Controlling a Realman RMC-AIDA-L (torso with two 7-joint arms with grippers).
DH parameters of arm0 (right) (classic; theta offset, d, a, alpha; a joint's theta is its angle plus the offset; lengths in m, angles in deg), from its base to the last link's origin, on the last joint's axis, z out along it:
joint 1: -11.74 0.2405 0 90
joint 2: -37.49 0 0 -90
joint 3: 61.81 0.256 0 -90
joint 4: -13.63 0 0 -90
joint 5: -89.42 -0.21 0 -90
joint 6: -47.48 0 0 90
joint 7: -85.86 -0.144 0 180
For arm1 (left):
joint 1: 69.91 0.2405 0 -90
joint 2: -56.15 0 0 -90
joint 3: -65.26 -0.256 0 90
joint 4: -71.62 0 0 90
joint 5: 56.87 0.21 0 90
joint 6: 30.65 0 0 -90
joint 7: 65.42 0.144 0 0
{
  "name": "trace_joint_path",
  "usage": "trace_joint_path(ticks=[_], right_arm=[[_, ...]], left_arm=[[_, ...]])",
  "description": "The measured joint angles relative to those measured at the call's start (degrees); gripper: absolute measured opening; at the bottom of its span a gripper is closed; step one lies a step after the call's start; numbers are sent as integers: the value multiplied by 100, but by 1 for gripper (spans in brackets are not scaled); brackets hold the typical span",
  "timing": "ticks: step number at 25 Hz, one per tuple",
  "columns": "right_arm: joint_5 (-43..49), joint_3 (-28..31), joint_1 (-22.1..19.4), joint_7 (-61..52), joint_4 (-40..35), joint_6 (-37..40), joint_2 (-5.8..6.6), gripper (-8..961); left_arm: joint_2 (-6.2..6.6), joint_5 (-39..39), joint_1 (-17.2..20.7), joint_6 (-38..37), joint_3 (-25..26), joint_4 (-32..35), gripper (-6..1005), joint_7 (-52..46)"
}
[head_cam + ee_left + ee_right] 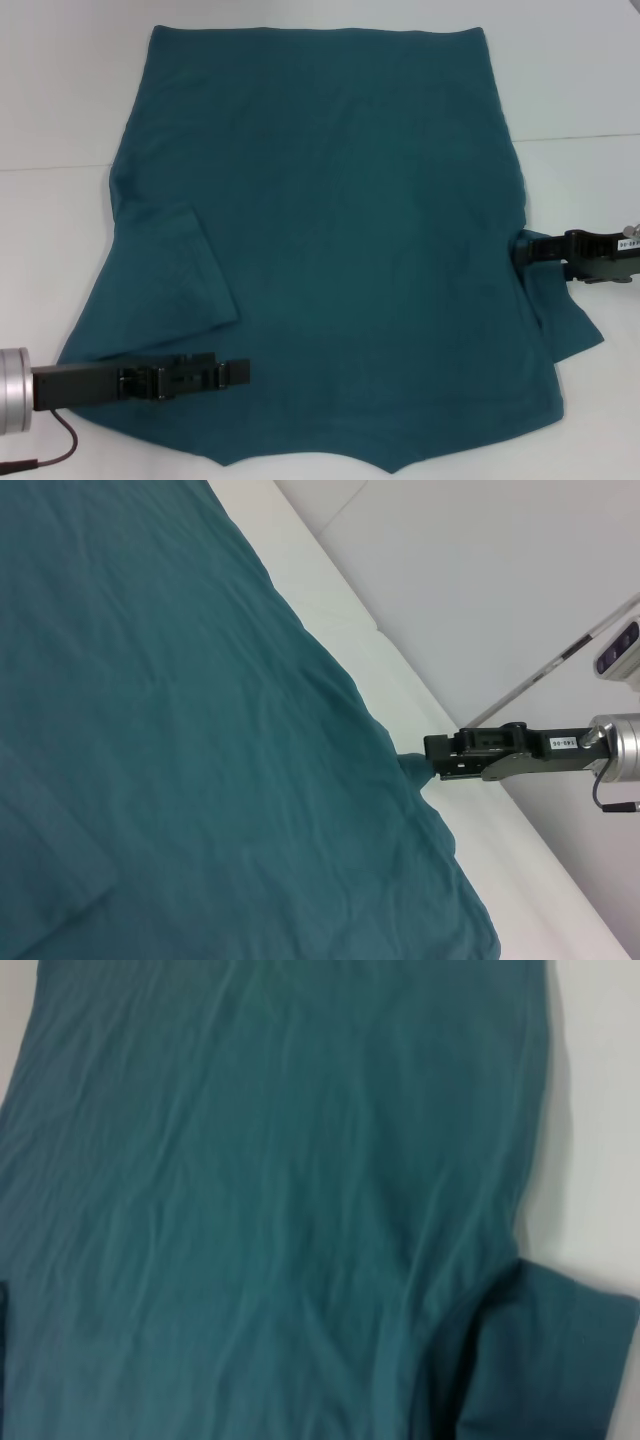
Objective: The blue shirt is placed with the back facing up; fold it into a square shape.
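The blue shirt (340,230) lies spread flat on the white table (60,120), plain side up. Its sleeve on my left (170,290) is folded in onto the body. The sleeve on my right (565,320) sticks out sideways. My left gripper (243,372) lies low over the near left part of the shirt, pointing right. My right gripper (518,250) is at the shirt's right side edge, just above that sleeve. In the left wrist view the right gripper (425,763) is shut on a small pinch of the shirt (180,730), which is drawn into a point. The right wrist view shows the shirt (260,1190) and some white table.
A dark cable (50,455) hangs from my left arm at the near left corner. A seam line crosses the table behind the shirt (580,137). Bare white table shows to the left, to the right and beyond the shirt.
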Motion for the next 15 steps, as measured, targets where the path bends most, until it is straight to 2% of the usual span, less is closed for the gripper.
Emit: trace_joint_path(ticks=[4, 10, 15], right_arm=[[-2, 65, -33, 3, -47, 42, 11, 798], [14, 61, -34, 35, -66, 66, 7, 570], [17, 48, -29, 21, -68, 72, 9, 331]], left_arm=[[1, 0, 14, 1, 0, -1, 873, -2], [9, 0, 18, 1, 0, -1, 872, -12], [9, 0, 21, 0, 0, -1, 872, -15]])
